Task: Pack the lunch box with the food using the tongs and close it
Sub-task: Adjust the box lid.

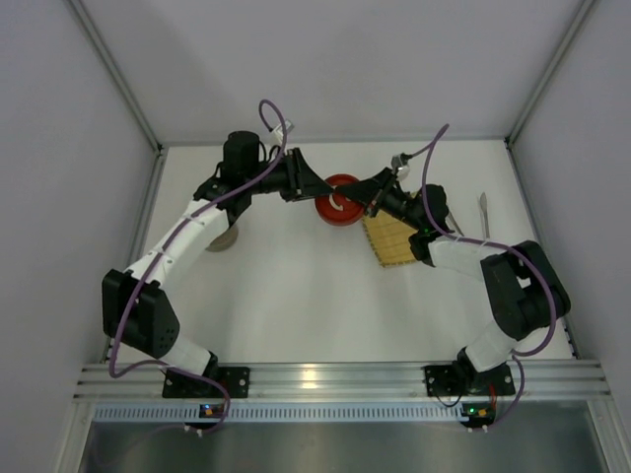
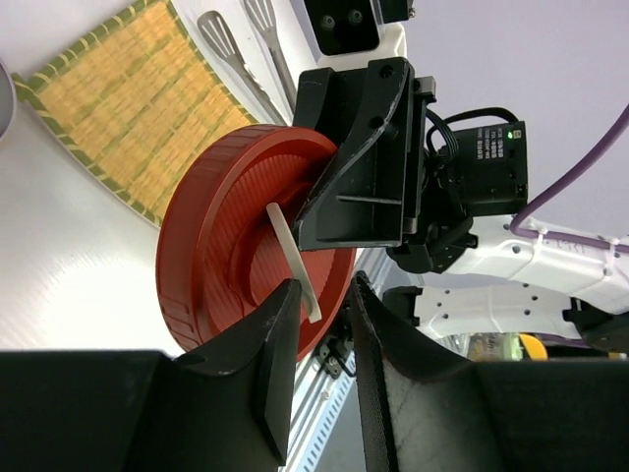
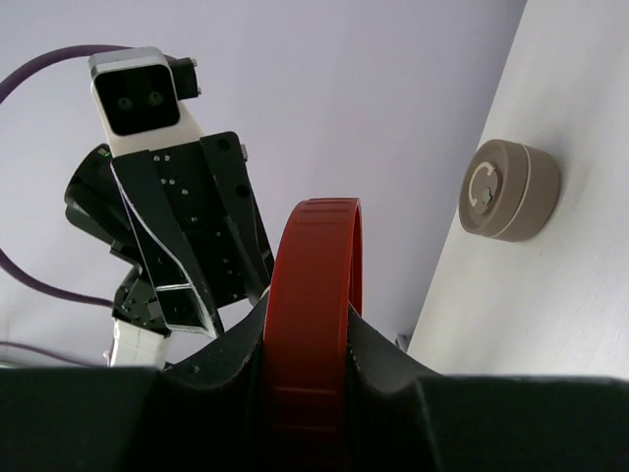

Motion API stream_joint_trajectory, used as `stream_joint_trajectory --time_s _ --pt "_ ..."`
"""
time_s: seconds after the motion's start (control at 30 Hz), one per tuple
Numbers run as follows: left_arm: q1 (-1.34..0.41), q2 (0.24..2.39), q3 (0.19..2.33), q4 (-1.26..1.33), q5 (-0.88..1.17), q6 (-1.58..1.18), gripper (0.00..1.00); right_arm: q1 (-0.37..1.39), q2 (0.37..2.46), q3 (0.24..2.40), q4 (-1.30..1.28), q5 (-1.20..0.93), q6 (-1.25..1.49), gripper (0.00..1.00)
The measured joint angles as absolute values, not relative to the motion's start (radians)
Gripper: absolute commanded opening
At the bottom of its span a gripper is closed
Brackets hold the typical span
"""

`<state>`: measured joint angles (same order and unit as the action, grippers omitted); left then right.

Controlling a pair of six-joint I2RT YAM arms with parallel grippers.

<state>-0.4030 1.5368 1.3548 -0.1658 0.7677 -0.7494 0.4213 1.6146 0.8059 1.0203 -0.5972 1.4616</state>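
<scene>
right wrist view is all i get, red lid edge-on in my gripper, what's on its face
observer: a white curved handle on the red lid, facing the left gripper.
operator: is left gripper shut on it?
observer: no, it is open, with the handle's tip in the gap.
operator: tongs
observer: the tongs lie right of the bamboo mat in the top view, held by neither gripper.
</scene>
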Motion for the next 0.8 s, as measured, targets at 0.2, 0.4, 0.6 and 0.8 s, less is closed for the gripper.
stream_joint_trajectory --time_s 0.2,0.4,0.6,0.8 --pt "-0.419 1.537 1.380 -0.206 0.709 -0.689 0.30 0.422 1.615 0.806 1.033 -0.590 1.500 0.00" --pt "-0.433 1.547 1.384 -0.204 0.709 -0.677 0.27 0.438 1.619 0.817 1.054 -0.611 1.491 0.00" --pt "-0.429 1.547 1.386 -0.189 0.709 -0.676 0.22 0.435 1.619 0.841 1.040 -0.617 1.450 0.00" --pt "-0.428 1.540 1.387 -0.236 0.691 -0.628 0.05 0.435 1.619 0.844 1.015 -0.637 1.403 0.17"
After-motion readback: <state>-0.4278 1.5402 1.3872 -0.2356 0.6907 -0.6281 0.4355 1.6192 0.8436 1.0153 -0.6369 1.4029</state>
